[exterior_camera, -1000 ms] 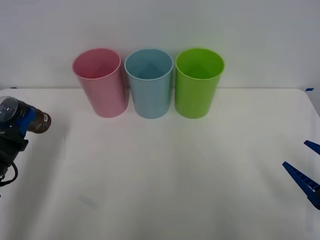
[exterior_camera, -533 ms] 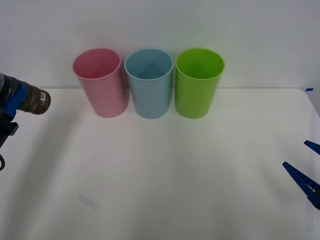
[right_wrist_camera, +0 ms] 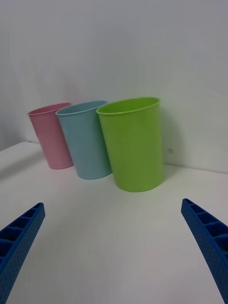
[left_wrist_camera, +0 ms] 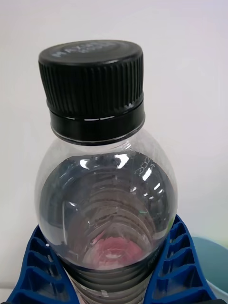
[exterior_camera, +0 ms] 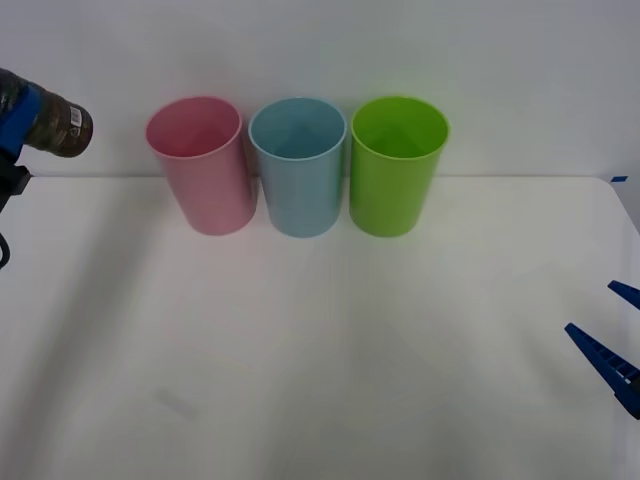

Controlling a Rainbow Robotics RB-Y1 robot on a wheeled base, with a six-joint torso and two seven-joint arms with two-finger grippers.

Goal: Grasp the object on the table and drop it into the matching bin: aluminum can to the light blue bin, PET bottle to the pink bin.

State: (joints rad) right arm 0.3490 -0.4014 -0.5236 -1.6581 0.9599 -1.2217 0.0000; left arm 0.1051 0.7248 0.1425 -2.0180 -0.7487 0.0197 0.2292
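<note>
We hold the small clear plastic PET bottle (left_wrist_camera: 107,190) with its black cap, clamped between the left gripper's (left_wrist_camera: 107,275) blue ribbed fingers and lifted off the table. Beyond the jaws stands the tall pink plastic bin (exterior_camera: 200,165); we should centre over its rim before releasing. The right gripper (right_wrist_camera: 114,247) waits spread open.

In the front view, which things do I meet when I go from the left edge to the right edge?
PET bottle held in the left gripper → pink bin → light blue bin → green bin → right gripper, open, low at the right edge over the table.
</note>
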